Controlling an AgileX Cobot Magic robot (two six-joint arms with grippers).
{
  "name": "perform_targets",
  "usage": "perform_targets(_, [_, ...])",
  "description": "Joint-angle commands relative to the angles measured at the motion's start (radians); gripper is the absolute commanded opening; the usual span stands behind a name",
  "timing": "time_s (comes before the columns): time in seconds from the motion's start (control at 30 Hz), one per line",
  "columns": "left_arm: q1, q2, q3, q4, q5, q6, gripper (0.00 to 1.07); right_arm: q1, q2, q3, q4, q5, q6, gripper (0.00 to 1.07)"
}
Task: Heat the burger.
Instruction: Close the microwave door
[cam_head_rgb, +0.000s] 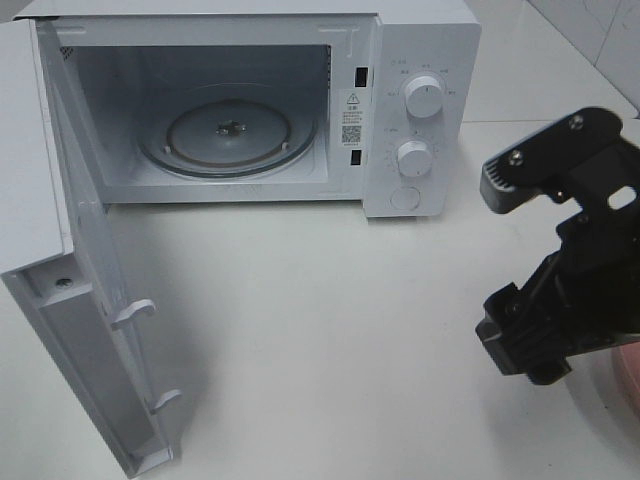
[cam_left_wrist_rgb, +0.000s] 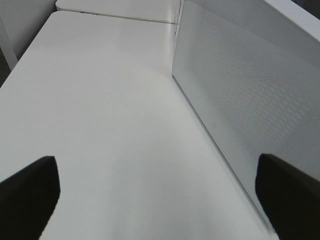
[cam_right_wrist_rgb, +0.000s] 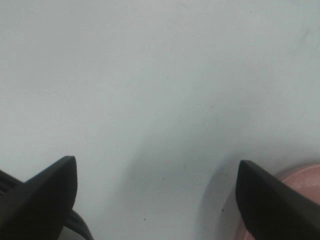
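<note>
White table (cam_head_rgb: 330, 330) fills the overhead view. Microwave (cam_head_rgb: 420, 60) sits at 12 o'clock on it, cavity facing the camera, door (cam_head_rgb: 70, 260) swung fully out toward 8 o'clock, inner face showing its two latch hooks. Glass turntable (cam_head_rgb: 230, 135) lies flat in the cavity with nothing on it. Control panel on the microwave's right carries two white knobs stacked, upper knob (cam_head_rgb: 424, 98) over lower knob (cam_head_rgb: 414, 157), with a round button (cam_head_rgb: 405, 197) just below them. Right arm (cam_head_rgb: 590, 250) comes in from 3 o'clock, black, above the table near the right edge. Right gripper (cam_right_wrist_rgb: 155, 195): both fingertips visible in the wrist view with a wide gap of bare table between them, nothing held; one fingertip (cam_right_wrist_rgb: 265, 200) sits in front of the edge of a pink plate (cam_right_wrist_rgb: 307, 180). The same plate shows as a pink sliver (cam_head_rgb: 628, 385) at the overhead view's 4 o'clock edge, just beside the arm. Left gripper (cam_left_wrist_rgb: 157, 195): spread wide, two dark fingertips at the frame corners, nothing between them but table; it is beside the door's perforated outer face (cam_left_wrist_rgb: 240, 85), not touching as far as I can tell. Left gripper isn't in the overhead view. Burger: not visible in any view, so can't give its location; only the plate rim shows.
</note>
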Motion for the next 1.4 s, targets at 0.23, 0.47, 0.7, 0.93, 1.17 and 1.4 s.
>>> perform_targets(0.23, [0.000,-0.009,0.003,0.000,-0.014,0.000,1.00,0.002,-0.148,-0.090,0.225,0.203,-0.284,0.78])
perform_targets(0.47, [0.000,-0.009,0.003,0.000,-0.014,0.000,1.00,0.002,-0.244,-0.090,0.251,0.239,-0.288,0.76])
perform_targets(0.7, [0.000,-0.009,0.003,0.000,-0.014,0.000,1.00,-0.006,-0.402,-0.087,0.260,0.304,-0.278,0.76])
perform_targets(0.93, [0.000,-0.009,0.003,0.000,-0.014,0.000,1.00,-0.202,-0.508,-0.087,0.267,0.335,-0.285,0.76])
perform_targets(1.17, [0.000,-0.009,0.003,0.000,-0.014,0.000,1.00,-0.381,-0.626,-0.087,0.277,0.345,-0.316,0.76])
perform_targets(1.4, [0.000,-0.009,0.003,0.000,-0.014,0.000,1.00,-0.601,-0.804,-0.087,0.342,0.351,-0.461,0.76])
